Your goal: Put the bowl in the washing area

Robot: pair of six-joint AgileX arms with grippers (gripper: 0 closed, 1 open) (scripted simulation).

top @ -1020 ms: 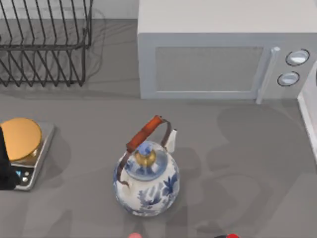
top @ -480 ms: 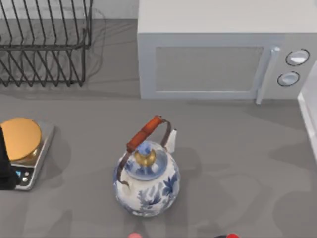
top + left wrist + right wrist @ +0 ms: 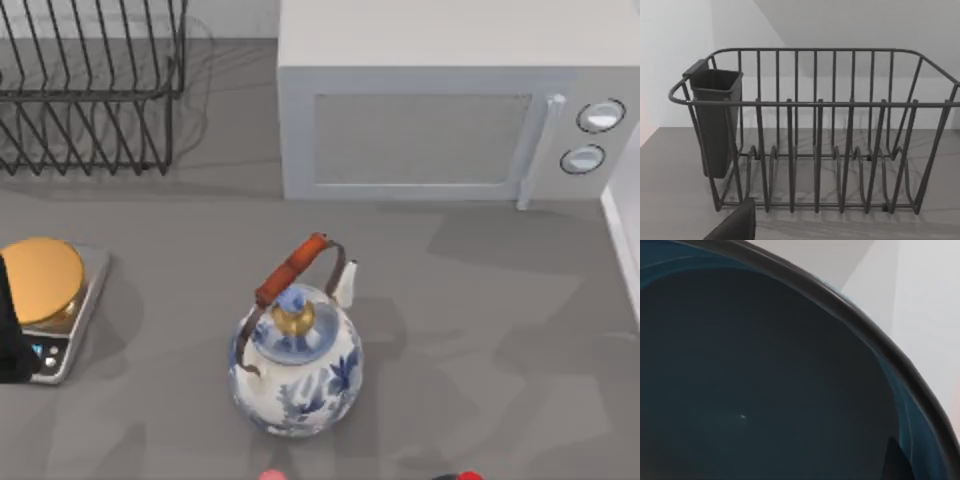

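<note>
The bowl (image 3: 755, 380) is very close in the right wrist view: a deep-blue glazed inside under a dark rim (image 3: 880, 345). One dark fingertip (image 3: 897, 462) of my right gripper lies against the bowl's inner wall near the rim, gripping it. My left arm (image 3: 10, 335) is parked at the table's left edge beside the scale. Its wrist view faces the dark wire dish rack (image 3: 815, 130).
The dish rack (image 3: 90, 90) stands at the back left, a grey microwave (image 3: 440, 110) at the back. A blue-and-white teapot (image 3: 295, 355) sits mid-table. A golden-disc scale (image 3: 45, 295) is at the left. A white edge (image 3: 625, 235) borders the right side.
Only the soft shadows on the right half of the table have shifted. The teapot, scale, rack and left arm have stayed put.
</note>
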